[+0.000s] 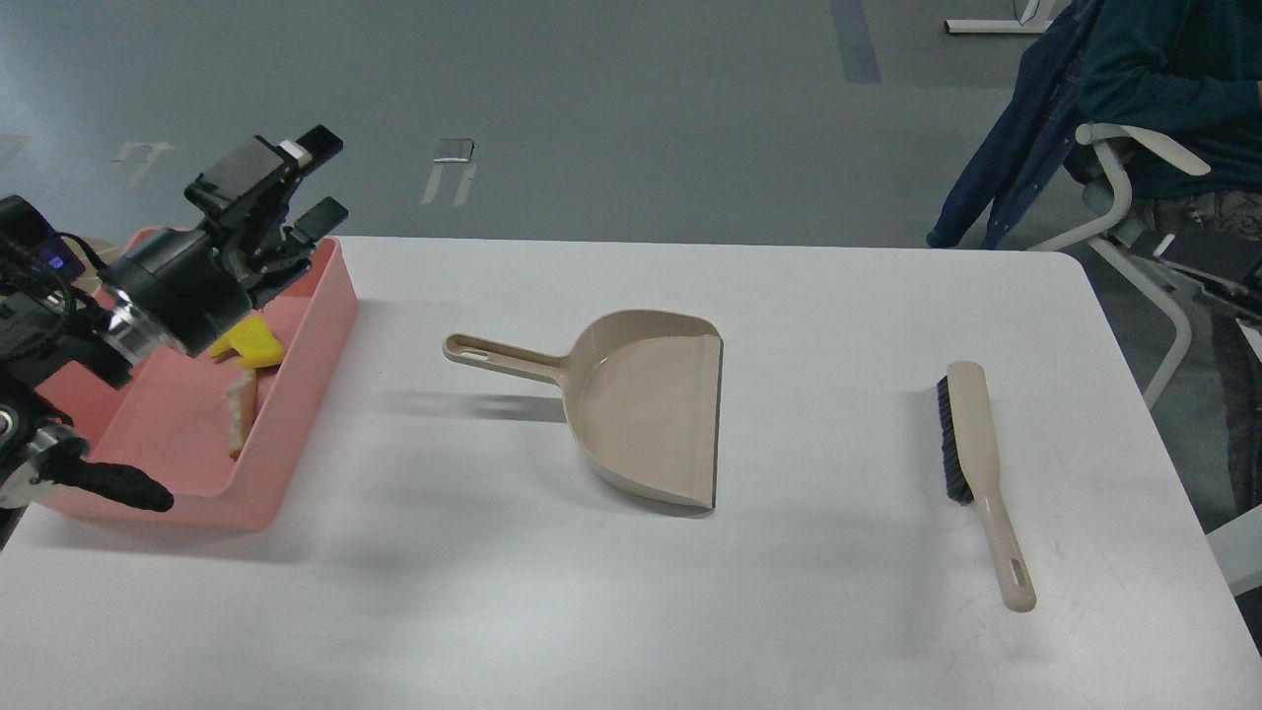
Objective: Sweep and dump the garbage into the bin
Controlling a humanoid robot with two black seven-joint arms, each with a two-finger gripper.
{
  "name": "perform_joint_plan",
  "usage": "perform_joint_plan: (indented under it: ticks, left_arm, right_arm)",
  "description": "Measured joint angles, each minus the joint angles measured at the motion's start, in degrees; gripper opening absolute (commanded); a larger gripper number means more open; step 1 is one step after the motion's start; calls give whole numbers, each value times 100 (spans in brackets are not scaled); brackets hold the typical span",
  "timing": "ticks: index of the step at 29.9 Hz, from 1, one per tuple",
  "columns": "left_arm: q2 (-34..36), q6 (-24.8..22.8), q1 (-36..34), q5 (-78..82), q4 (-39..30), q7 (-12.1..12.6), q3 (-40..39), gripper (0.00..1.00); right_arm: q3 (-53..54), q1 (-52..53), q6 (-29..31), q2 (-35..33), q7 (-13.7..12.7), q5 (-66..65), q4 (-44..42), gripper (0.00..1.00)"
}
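Note:
The pink bin (330, 306) stands at the table's left edge. Inside it lie the yellow sponge piece (256, 341) and the white bread wedge (242, 404) with tan crust. My left gripper (320, 182) is raised above the bin's far right corner, open and empty. The beige dustpan (641, 404) lies empty in the middle of the table, handle pointing left. The beige brush (971, 444) with dark bristles lies on the table at the right. My right gripper is at the right edge of the view.
The white table (789, 611) ends at the right near a chair (1134, 197) with a seated person. My left arm's dark links (59, 325) cover the bin's left part.

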Motion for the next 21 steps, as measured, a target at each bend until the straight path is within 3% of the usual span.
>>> perform_joint_plan:
  ticks: [10,15,21]
  left_arm:
    - [-407,-40,-1943,-165,1428,29,243,97]
    - [-1017,-79,-2650,-212,2271,19,517,97]
    - [-1950,-281,-3322,-218,3522,-78,556,97]
  right_arm:
    - [2535,78,202,2242,407,688,-1925,95]
    - [3200,368,315,3394,867,689,-2836,95]
    - [3304,862,323,4606,1652,688,-3740,96]
